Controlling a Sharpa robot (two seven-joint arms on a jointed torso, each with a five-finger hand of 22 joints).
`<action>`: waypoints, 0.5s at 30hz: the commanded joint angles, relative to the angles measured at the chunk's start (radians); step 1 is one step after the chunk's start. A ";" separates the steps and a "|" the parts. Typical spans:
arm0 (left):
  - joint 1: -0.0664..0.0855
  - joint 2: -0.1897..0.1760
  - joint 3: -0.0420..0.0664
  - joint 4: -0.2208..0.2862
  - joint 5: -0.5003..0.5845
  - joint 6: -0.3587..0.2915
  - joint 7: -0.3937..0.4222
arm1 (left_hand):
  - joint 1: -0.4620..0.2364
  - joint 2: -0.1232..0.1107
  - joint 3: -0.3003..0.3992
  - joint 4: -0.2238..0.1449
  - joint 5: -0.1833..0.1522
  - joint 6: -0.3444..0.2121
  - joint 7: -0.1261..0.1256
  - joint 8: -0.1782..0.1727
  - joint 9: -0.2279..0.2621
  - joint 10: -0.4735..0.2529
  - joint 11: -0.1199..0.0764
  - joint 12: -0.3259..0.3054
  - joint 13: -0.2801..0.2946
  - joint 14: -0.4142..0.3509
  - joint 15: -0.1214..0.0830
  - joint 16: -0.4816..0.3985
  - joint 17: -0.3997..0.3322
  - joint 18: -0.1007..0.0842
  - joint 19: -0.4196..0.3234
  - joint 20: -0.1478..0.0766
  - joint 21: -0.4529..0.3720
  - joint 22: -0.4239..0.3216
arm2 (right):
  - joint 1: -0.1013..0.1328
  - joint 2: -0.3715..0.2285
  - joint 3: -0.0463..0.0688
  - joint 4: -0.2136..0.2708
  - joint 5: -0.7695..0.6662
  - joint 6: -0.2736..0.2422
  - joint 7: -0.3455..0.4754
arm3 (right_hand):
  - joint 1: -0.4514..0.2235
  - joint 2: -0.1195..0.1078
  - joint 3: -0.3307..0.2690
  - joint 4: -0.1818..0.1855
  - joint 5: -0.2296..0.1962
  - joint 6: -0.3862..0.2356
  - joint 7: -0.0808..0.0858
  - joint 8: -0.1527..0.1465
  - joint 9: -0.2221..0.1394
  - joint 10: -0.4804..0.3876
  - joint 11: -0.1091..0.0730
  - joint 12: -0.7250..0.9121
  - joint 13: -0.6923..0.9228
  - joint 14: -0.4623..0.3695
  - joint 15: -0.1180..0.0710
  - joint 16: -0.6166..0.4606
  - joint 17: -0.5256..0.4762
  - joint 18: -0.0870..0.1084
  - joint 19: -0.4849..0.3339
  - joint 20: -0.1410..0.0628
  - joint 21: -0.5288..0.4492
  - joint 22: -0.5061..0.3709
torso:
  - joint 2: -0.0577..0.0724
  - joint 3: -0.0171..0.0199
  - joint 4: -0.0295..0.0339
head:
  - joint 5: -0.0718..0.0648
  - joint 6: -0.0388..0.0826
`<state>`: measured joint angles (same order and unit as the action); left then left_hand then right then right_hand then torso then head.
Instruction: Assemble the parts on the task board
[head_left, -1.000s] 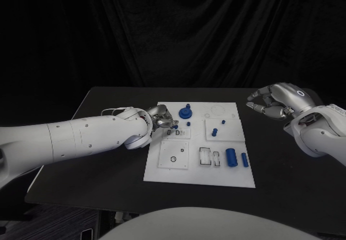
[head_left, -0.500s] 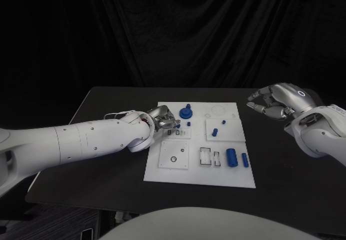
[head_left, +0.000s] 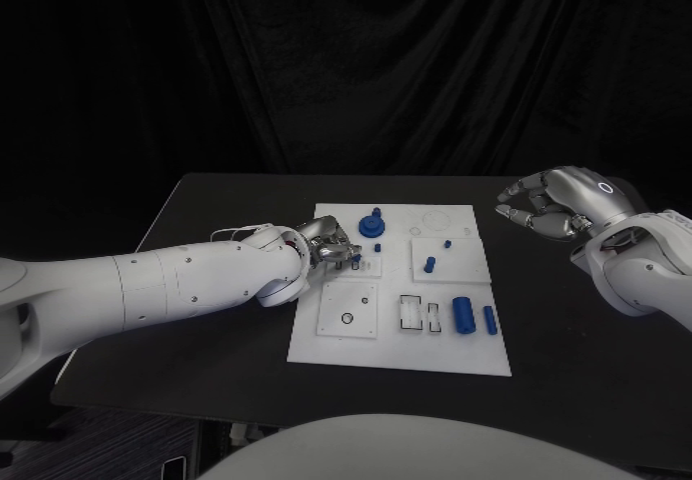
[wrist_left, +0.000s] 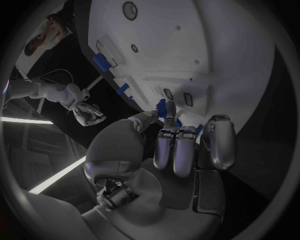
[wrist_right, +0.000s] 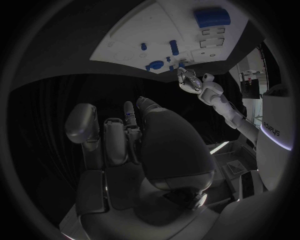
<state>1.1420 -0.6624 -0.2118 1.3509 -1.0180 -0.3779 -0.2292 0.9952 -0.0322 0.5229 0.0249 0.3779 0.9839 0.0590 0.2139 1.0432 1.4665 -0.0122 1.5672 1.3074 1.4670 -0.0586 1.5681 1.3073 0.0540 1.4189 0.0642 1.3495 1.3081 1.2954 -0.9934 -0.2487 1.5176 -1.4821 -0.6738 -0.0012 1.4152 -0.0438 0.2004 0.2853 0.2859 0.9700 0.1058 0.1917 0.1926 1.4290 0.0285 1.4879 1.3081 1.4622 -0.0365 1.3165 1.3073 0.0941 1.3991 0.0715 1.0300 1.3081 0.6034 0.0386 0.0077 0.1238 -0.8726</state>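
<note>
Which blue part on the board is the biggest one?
The thick blue cylinder near the board's front right, beside a thinner blue rod; all other parts are clearly slimmer or shorter.

white task board (head_left: 398, 345) on black table (head_left: 216, 330); blue parts (head_left: 463, 313); silver left hand (head_left: 326, 243) and right hand (head_left: 555, 203); white arms (head_left: 144, 285).

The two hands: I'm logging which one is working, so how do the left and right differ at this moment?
The left hand reaches over the task board near its left edge, while the right hand hangs off the board, over the black table to the right. The left hand's fingers pinch a small blue part; the right hand's fingers are curled in with nothing in them. Both are silver hands on white arms.
</note>
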 joint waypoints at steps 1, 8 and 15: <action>-0.003 0.002 0.001 0.002 0.006 0.019 0.000 | -0.001 0.007 -0.007 0.000 -0.002 -0.003 0.002 -0.004 -0.001 0.104 0.008 0.004 0.263 0.104 0.009 0.003 0.263 0.006 -0.006 -0.002 -0.005 0.183 | -0.002 -0.003 0.001 0.003 -0.003 -0.013 -0.018 | 0.008 -0.004 0.005 0.001 0.006 0.004 0.001 -0.005 -0.001 -0.002 -0.002 -0.007 0.061 0.015 -0.002 -0.003 0.040 0.004 0.006 -0.002 -0.004 0.133 | 0.001 -0.0004 0.0012 | 0.001 0.000; -0.005 0.001 0.001 0.004 0.006 0.017 0.002 | -0.001 0.007 -0.009 0.001 -0.002 -0.002 0.002 -0.004 -0.001 0.104 0.008 0.004 0.263 0.104 0.010 0.003 0.263 0.006 -0.006 -0.002 -0.006 0.183 | -0.002 -0.005 0.001 0.004 -0.003 -0.011 -0.019 | 0.007 -0.004 0.005 0.002 0.007 0.004 0.001 -0.005 -0.001 -0.001 -0.002 -0.006 0.063 0.015 -0.002 -0.002 0.041 0.004 0.006 -0.002 -0.004 0.133 | 0.000 0.0000 0.0009 | 0.001 0.000; -0.008 -0.005 0.001 0.006 0.006 0.019 0.001 | 0.001 0.008 -0.010 0.001 0.001 -0.002 0.001 -0.003 -0.001 0.104 0.008 0.004 0.263 0.104 0.010 0.003 0.263 0.006 -0.006 -0.001 -0.006 0.183 | -0.002 -0.006 0.001 0.005 -0.003 -0.009 -0.020 | 0.007 -0.004 0.005 0.002 0.007 0.004 0.001 -0.005 -0.001 -0.001 -0.002 -0.006 0.063 0.015 -0.002 -0.002 0.041 0.004 0.006 -0.002 -0.004 0.133 | 0.000 -0.0004 0.0022 | -0.001 0.000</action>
<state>1.1360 -0.6666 -0.2118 1.3540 -1.0180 -0.3669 -0.2331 0.9952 -0.0322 0.5184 0.0261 0.3777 0.9839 0.0592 0.2139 1.0429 1.4665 -0.0122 1.5672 1.3074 1.4634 -0.0551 1.5681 1.3074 0.0539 1.4190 0.0642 1.3457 1.3079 1.2954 -0.9975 -0.2487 1.5204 -1.4821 -0.6735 -0.0031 1.4152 -0.0439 0.2004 0.2853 0.2859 0.9700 0.1058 0.1917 0.1927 1.4290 0.0285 1.4879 1.3079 1.4622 -0.0365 1.3165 1.3073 0.0942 1.3991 0.0715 1.0300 1.3079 0.6038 0.0384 0.0098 0.1229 -0.8726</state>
